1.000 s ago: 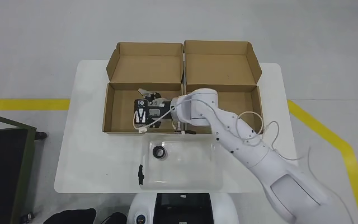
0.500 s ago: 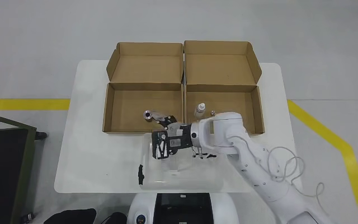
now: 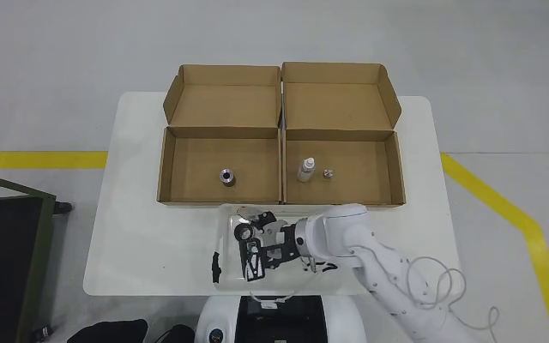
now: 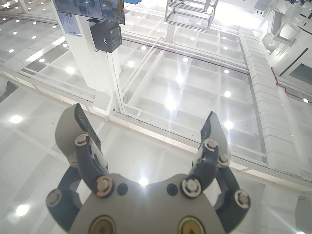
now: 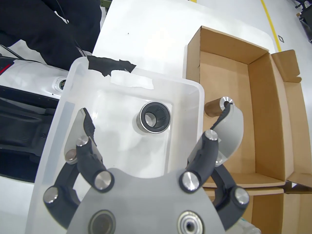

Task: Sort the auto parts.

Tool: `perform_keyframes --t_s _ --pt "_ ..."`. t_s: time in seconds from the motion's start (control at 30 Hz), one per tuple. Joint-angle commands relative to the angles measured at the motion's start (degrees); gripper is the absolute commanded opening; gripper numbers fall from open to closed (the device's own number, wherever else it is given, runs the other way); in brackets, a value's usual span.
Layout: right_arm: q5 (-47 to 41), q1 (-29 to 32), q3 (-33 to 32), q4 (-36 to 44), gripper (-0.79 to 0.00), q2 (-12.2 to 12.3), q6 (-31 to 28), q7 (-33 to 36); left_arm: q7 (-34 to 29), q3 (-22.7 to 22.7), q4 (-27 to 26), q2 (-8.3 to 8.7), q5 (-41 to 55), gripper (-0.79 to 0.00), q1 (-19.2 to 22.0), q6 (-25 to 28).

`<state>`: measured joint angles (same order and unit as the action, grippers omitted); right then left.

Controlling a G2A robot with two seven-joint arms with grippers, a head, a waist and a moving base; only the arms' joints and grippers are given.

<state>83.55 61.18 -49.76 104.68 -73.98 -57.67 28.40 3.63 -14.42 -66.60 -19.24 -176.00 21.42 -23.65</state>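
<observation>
Since the bearing (image 5: 154, 120) lies in the bin (image 5: 200, 103), just ahead of my right gripper (image 5: 156, 115) with fingers apart, I would lower straight, centre it between them, then close gently.

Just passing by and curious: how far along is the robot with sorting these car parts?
Done: a metal cylinder lies in the left cardboard box, and a small white bottle and a tiny metal piece lie in the right cardboard box. In hand: nothing; the right pincer hangs open above the clear bin. Left: one black-and-silver ring in that bin, so the job looks nearly finished.
</observation>
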Motion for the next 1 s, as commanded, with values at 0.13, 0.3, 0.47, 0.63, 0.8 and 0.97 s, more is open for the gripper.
perform_keyframes --t_s 0.13,0.3,0.47,0.63,0.8,0.97 --pt "2.2 -0.2 1.9 -2.3 0.0 0.1 0.3 -2.5 0.0 0.0 0.0 0.0 0.0 0.0 0.0 0.0" --pt "2.7 -1.1 3.0 -5.1 0.0 0.0 0.7 -4.9 0.0 0.0 0.0 0.0 0.0 0.0 0.0 0.0" --pt "3.8 -2.6 4.5 -9.0 0.0 -0.3 1.8 -7.2 0.0 0.0 0.0 0.0 0.0 0.0 0.0 0.0" --pt "5.3 -4.3 6.1 -12.7 0.0 -0.8 3.4 -9.7 0.0 0.0 0.0 0.0 0.0 0.0 0.0 0.0" --pt "6.3 -5.8 7.1 -15.8 -0.065 -1.2 5.2 -11.6 0.0 0.0 0.0 0.0 0.0 0.0 0.0 0.0" --pt "6.3 -6.5 7.6 -17.7 -0.123 -1.4 5.7 -13.4 0.0 0.0 0.0 0.0 0.0 0.0 0.0 0.0"
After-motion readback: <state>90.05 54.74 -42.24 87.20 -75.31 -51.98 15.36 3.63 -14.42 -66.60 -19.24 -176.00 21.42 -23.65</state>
